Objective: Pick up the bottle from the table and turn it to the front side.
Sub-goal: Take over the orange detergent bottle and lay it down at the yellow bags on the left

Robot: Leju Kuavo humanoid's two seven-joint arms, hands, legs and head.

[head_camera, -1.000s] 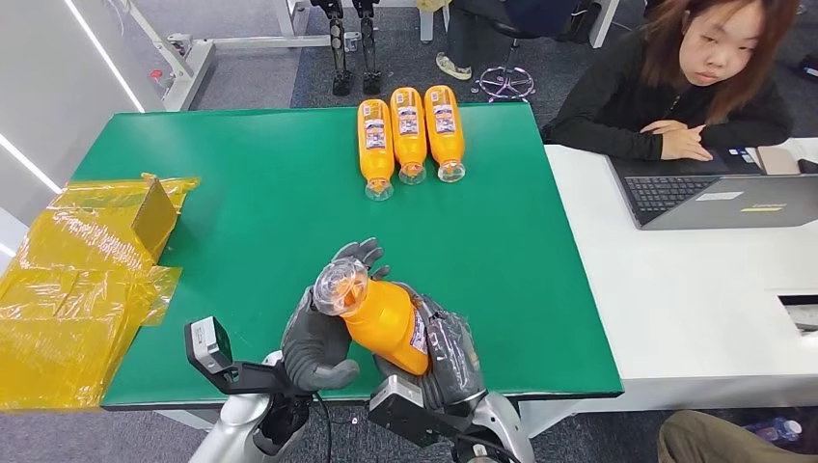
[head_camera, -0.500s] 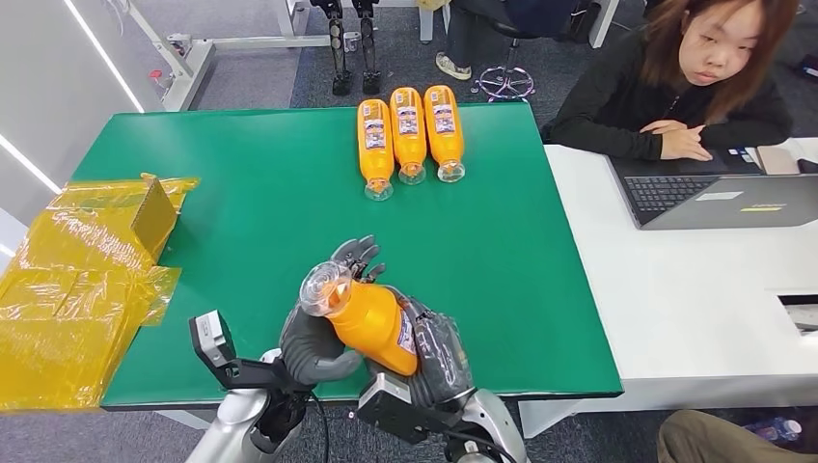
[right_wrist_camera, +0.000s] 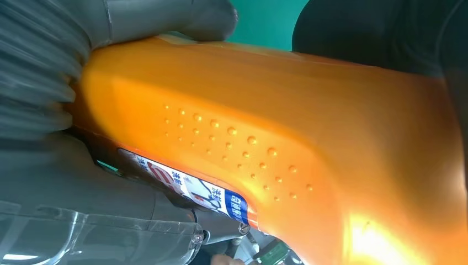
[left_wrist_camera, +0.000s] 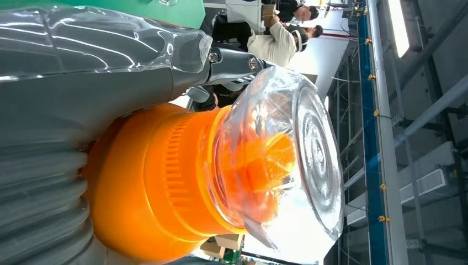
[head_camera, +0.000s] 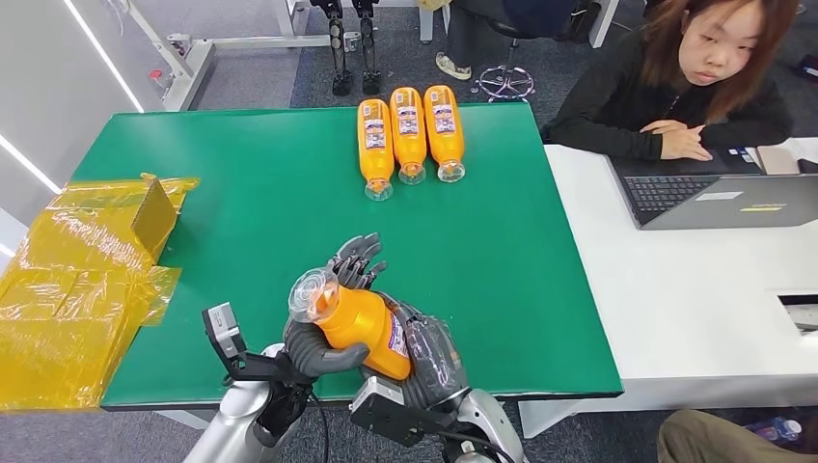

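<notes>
**Bottle held in both hands above the table's near edge**

While the green table (head_camera: 241, 212) fills most of the head view, a white desk (head_camera: 675, 289) joins its right side, where a person (head_camera: 695, 87) in a black top sits at the far right behind an open laptop (head_camera: 714, 198). At the left edge of the table lies a heap of yellow plastic wrapping (head_camera: 77, 280), partly hanging over the side. At the far edge, 3 orange bottles (head_camera: 409, 135) lie side by side, touching, caps toward the robot.

Over the near edge, the orange bottle (head_camera: 362, 328) is lifted off the table and tilted, its clear cap (head_camera: 311, 293) pointing up and to the left. The right hand (head_camera: 429, 352) wraps the bottle's body from the right, thumb and fingers pressed against it, and a strip of the label (right_wrist_camera: 193, 190) shows beside that hand. The left hand (head_camera: 323, 347) cups the bottle from the left just below the cap, thumb curled under it, with its darker fingers (head_camera: 355, 258) spread on the far side.
</notes>
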